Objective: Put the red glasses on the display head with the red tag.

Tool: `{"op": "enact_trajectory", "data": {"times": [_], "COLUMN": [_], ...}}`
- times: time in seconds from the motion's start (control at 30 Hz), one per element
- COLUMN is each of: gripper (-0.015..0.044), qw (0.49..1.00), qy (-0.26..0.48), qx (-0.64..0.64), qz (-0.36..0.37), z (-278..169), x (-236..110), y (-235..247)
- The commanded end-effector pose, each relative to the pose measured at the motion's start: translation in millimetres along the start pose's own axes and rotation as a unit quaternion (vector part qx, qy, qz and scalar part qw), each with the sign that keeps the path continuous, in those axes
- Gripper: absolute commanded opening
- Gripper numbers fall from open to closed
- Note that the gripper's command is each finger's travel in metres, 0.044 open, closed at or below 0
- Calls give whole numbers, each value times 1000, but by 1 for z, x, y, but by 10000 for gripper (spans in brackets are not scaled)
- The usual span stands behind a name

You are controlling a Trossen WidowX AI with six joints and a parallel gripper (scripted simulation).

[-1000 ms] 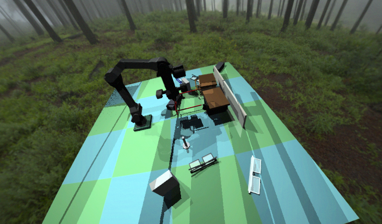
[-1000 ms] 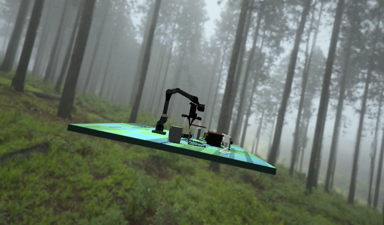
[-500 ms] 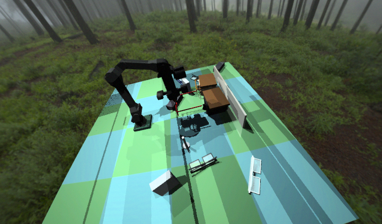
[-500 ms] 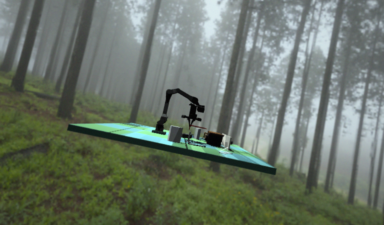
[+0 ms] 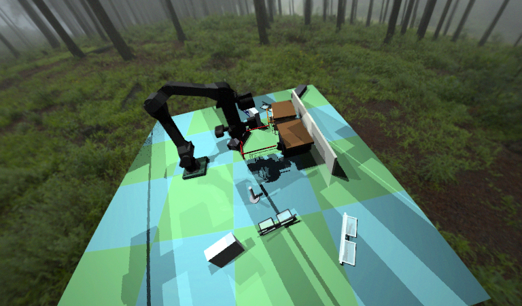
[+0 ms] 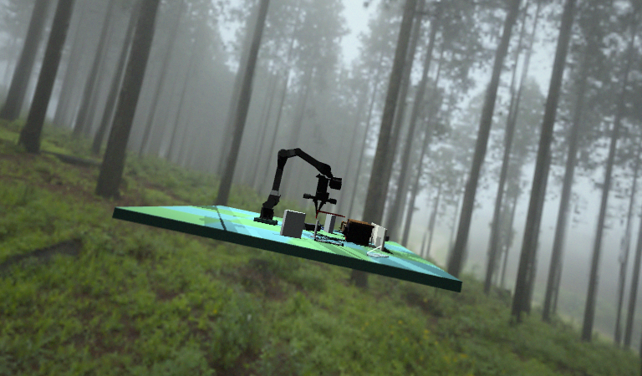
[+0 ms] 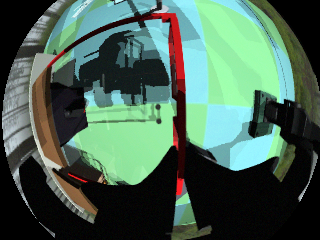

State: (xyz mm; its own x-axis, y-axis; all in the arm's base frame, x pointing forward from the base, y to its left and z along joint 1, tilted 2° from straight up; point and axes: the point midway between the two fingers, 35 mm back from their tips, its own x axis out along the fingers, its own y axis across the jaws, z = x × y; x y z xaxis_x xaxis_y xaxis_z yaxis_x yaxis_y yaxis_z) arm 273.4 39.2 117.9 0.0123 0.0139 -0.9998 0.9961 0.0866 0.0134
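The gripper (image 5: 241, 138) (image 6: 318, 210) (image 7: 179, 149) points down, shut on the front frame of the red glasses (image 5: 259, 149) (image 6: 331, 214) (image 7: 181, 100). It holds them above the table, in front of the near display head. Their temples extend toward the heads. The near head (image 5: 294, 133) (image 6: 358, 233) (image 7: 67, 112) has a brown top and dark face. In the wrist view it lies between the directions of the two temples, whose tips look close to it; contact cannot be told. The far head (image 5: 283, 109) has orange glasses at its face. I cannot make out the red tag.
A pale upright panel (image 5: 317, 133) stands behind the heads. A dark box (image 5: 233, 144) is below the gripper, and a white block (image 5: 253, 111) is beyond it. A small stand (image 5: 253, 199), black-framed glasses (image 5: 266, 225), white glasses (image 5: 341, 239) and another white block (image 5: 221, 247) are nearer the camera.
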Motion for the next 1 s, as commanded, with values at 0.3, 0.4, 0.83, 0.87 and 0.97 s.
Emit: {"op": "enact_trajectory", "data": {"times": [0.3,0.4,0.83,0.87,0.97], "gripper": [0,0,0,0,0], "qw": [1000,1000,1000,1000,1000], "qy": [-2,-2,-2,-2,-2], "qx": [3,3,3,3,3], "qz": [-6,-6,-6,-6,-6], "z": [0,0,1,1,1], "x": [11,13,20,21,23], "y": [-3,-3,-3,-3,-3]}}
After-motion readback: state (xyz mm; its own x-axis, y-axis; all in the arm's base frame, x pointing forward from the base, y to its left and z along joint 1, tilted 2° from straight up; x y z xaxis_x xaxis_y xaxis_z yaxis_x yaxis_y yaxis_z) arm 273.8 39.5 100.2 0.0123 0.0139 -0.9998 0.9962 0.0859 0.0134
